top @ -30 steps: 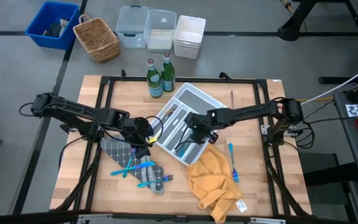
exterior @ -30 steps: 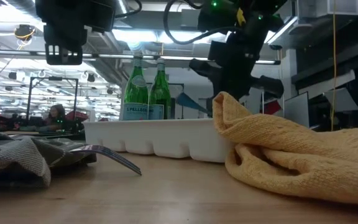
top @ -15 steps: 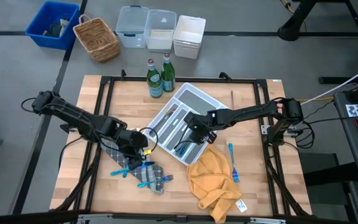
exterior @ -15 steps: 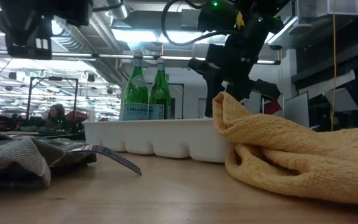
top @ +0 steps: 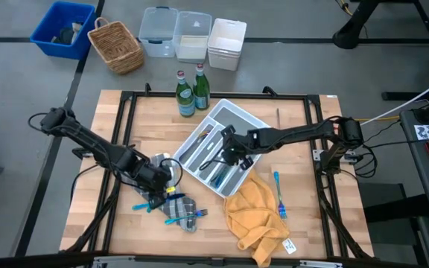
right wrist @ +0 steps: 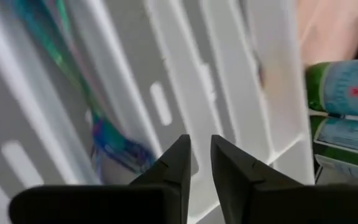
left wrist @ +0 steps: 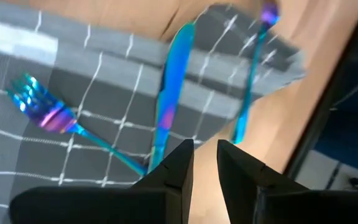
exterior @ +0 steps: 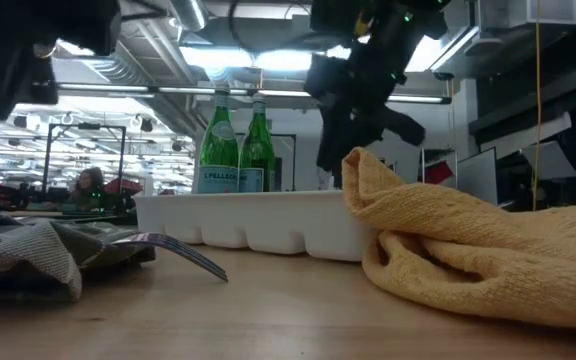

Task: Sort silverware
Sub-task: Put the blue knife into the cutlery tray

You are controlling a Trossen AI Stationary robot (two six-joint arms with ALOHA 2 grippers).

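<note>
I log the wooden table (top: 304, 126) first, its near corners just inside the high view's lower edge. On it sits the white divided tray (top: 233, 119), set at a slant; in the low view I see only its side wall, its contents hidden. Beside the tray's near end lies the yellow cloth (top: 253, 216), which blocks much of the low view's right half. The grey checked cloth (top: 141, 181) lies toward the left, partly covered by my left arm. Two green bottles (top: 191, 91) stand at the table's far edge. The left tool (top: 164, 187) hangs low over the checked cloth, its fingers (left wrist: 173, 168) drawn nearly together with only a slim gap and nothing between them; just ahead of them I see a blue knife (left wrist: 168, 99), a blue fork (left wrist: 48, 115) and another slim utensil (left wrist: 253, 68) whose head is cut off by the frame, so I cannot say what kind. The right tool (top: 226, 141) sits over the tray's middle compartments, fingers close-set and empty; below it a teal and blue piece (right wrist: 107, 140) lies in a compartment, too blurred for me to name. More silverware shows in the tray (top: 218, 173), one blue piece lies on the bare table beside the yellow cloth (top: 278, 192), and a small cluster rests at the checked cloth's near end (top: 181, 212).
</note>
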